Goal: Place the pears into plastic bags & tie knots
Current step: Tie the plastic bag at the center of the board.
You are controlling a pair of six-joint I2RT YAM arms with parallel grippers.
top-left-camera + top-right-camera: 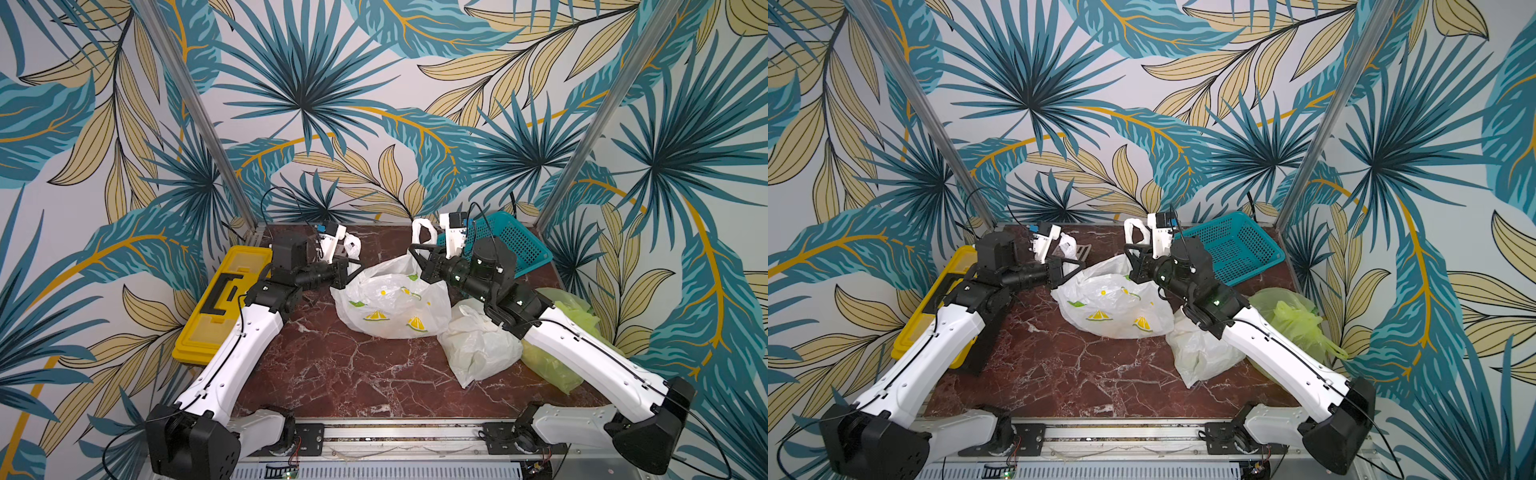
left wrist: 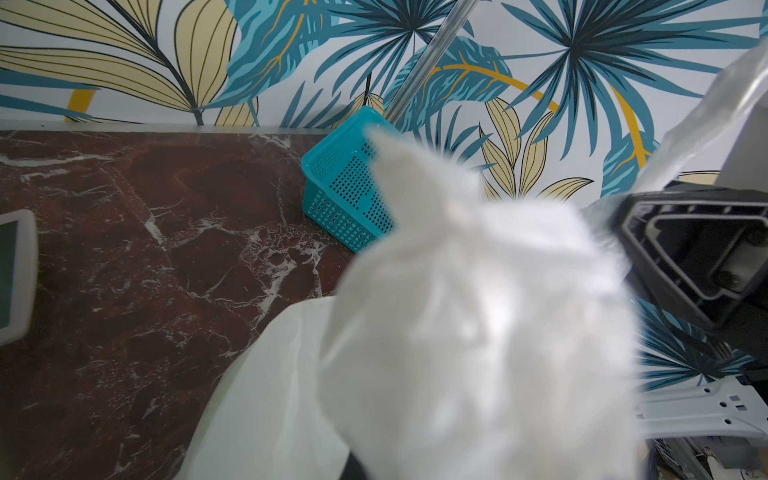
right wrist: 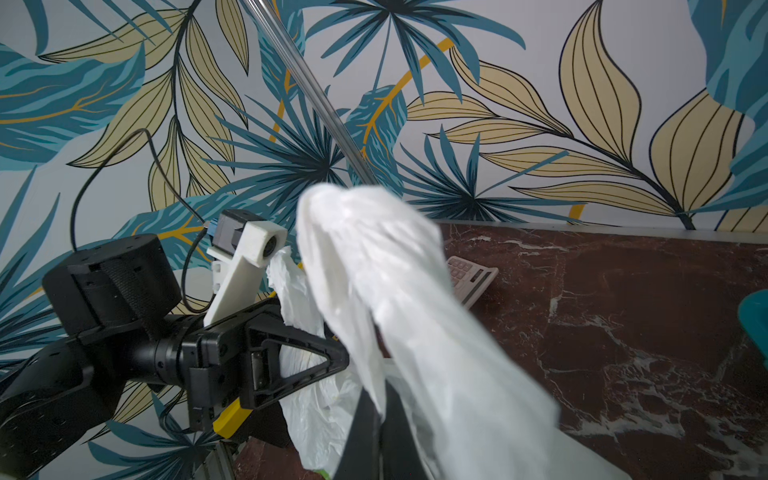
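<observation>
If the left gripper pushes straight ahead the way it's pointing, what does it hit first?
Ahead of the left gripper, likely the white bag's other handle and the right gripper shut on it, straight across above the bag. Depth is unclear; the teal basket lies farther back.

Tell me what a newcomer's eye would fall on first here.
First, the bold tropical-leaf wallpaper on every wall. Then, mid-table, the white lemon-print bag, its two handles pulled up, one pinched by the left gripper and one by the right gripper. A teal basket sits tilted in the far right corner; a yellow case lies along the left edge.
</observation>
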